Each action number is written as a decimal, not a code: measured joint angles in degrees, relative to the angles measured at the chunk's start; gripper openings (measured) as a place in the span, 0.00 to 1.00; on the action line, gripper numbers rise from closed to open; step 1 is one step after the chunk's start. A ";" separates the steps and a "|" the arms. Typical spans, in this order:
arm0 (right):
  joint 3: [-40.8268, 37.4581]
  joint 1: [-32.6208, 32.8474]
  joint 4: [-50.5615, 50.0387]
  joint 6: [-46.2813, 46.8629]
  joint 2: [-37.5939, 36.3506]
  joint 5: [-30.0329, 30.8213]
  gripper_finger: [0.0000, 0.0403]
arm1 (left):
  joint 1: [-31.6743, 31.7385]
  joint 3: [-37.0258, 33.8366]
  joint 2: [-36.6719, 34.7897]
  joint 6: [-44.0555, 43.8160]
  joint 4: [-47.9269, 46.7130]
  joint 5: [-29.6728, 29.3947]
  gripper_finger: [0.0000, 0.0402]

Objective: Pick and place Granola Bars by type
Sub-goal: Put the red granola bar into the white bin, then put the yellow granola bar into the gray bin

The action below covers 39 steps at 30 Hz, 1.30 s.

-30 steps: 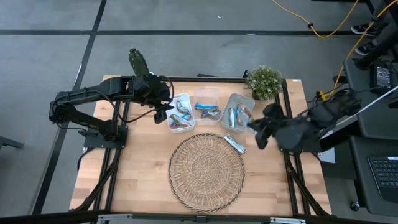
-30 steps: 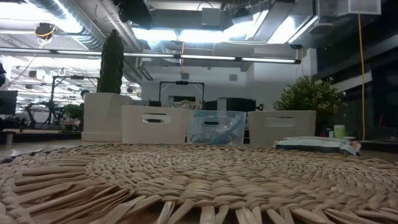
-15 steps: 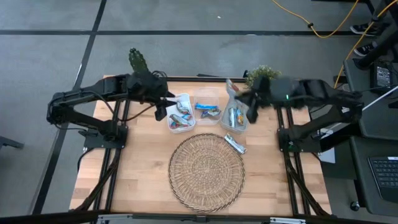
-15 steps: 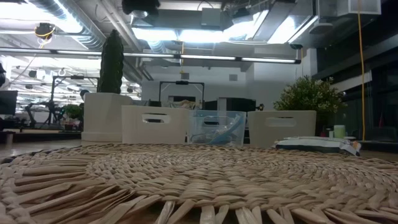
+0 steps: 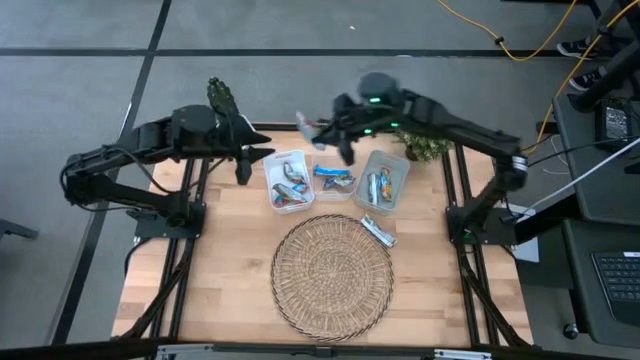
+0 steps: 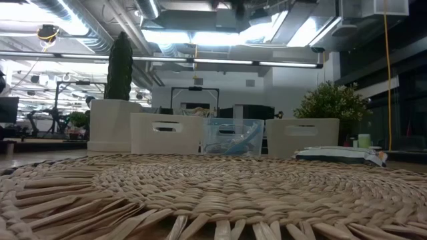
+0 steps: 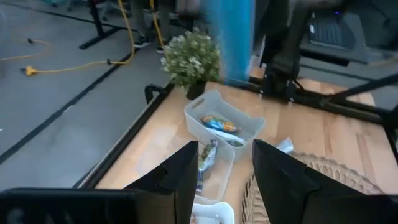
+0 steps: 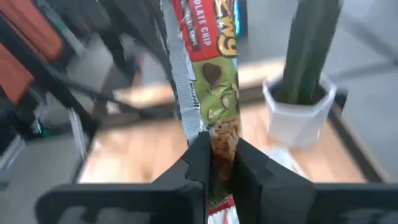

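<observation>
Right gripper (image 8: pixel 214 163) aloft with one granola bar (image 8: pixel 208 74) pinched between its fingers.

We see it above the table's far edge, over the left tub (image 5: pixel 289 182) and middle tub (image 5: pixel 332 178). The left gripper (image 5: pixel 247 160), fingers spread and empty, hangs beside the left tub. Other bars lie in the three tubs, including the right tub (image 5: pixel 381 181); one silvery bar (image 5: pixel 377 230) lies on the table beside the woven mat (image 5: pixel 331 276).
</observation>
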 joint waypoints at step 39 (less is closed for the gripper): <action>5.03 3.11 -5.80 -3.25 26.42 4.24 0.39 | 0.00 0.02 -4.55 0.02 0.00 -6.34 0.36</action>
